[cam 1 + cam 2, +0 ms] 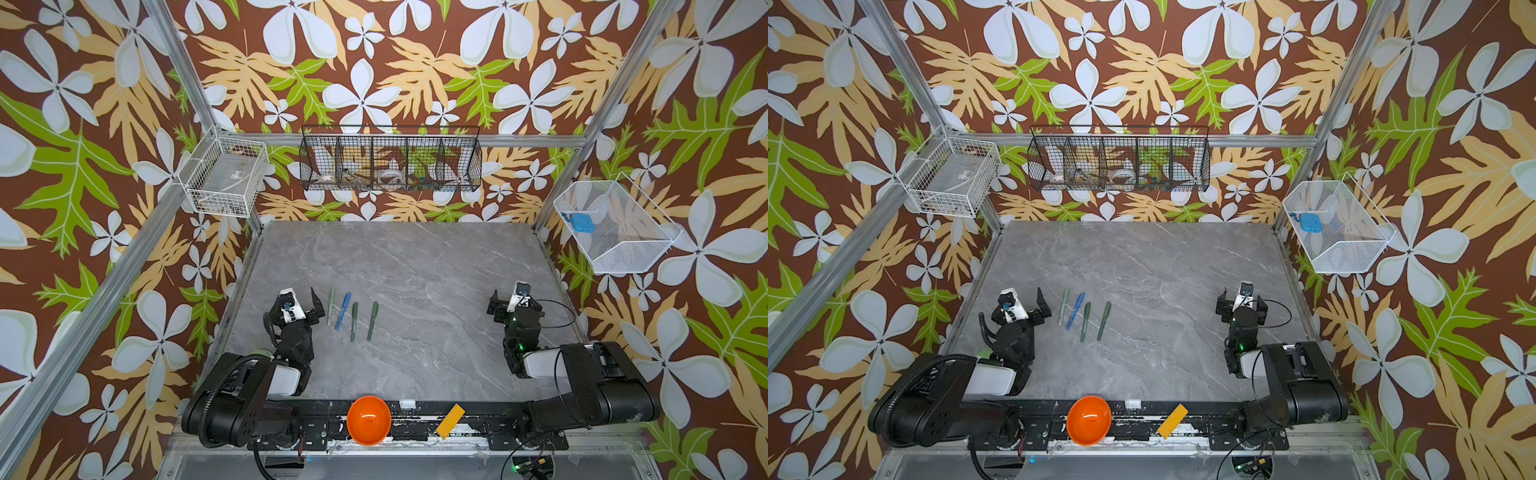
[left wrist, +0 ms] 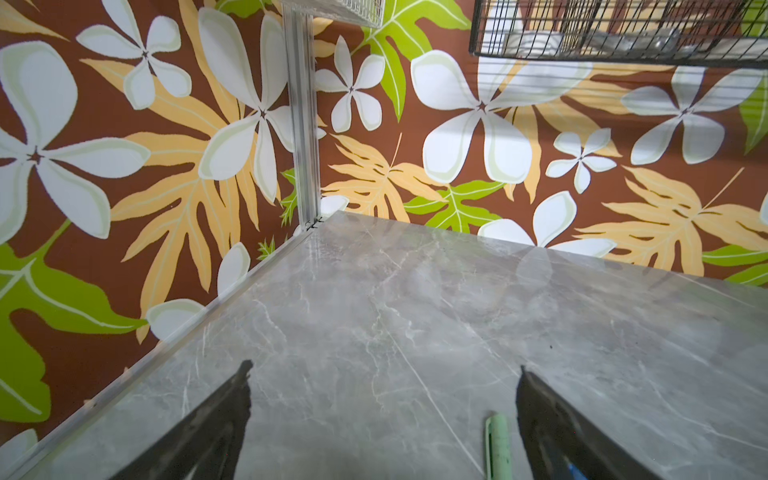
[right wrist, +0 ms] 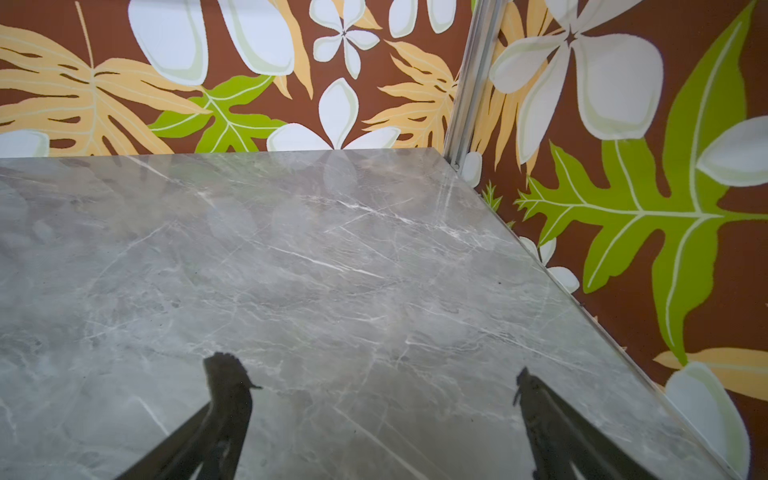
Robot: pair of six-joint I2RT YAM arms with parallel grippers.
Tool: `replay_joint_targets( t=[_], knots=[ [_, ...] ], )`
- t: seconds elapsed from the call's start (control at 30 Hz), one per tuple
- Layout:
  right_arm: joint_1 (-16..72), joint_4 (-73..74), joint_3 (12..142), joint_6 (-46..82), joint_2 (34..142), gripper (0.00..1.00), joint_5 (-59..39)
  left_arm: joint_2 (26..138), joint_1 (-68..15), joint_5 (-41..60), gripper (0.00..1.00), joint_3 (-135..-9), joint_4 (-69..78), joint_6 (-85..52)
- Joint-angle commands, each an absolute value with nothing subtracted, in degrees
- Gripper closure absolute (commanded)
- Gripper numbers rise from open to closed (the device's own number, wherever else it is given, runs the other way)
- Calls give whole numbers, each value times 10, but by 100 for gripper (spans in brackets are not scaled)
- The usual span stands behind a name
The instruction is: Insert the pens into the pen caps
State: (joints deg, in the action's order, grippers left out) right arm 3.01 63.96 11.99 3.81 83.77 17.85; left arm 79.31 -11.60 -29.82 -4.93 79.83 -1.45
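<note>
- Four slim plastic pens lie side by side, near-parallel, on the left part of the grey marble-patterned tabletop [image 1: 415,266]. From left to right they are the pale grey-green pen [image 1: 331,306], the blue pen [image 1: 343,311], the nearer dark green pen [image 1: 354,322] and the outer dark green pen [image 1: 372,321].
- Each has a thicker far end, apparently a cap.
- The left gripper [image 2: 384,372] has its jaws spread wide and holds nothing, with the pale pen just beside one finger.
- The right gripper [image 3: 374,368] is also spread wide and empty, well apart from the pens.
- A round orange plastic bowl [image 1: 368,419] sits on the front rail.

Orange bowl [image 1: 368,417], yellow block [image 1: 450,420]
</note>
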Motion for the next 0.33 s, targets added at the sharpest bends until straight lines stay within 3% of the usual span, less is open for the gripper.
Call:
replay_joint_targets(
  t=[0.0,0.3],
  knots=[
    [32,658,121,31,837,1,182,791,-115,-302,0,-49,807,-18],
    [32,657,121,31,836,1,182,791,-101,-287,0,-64,775,-31]
  ],
)
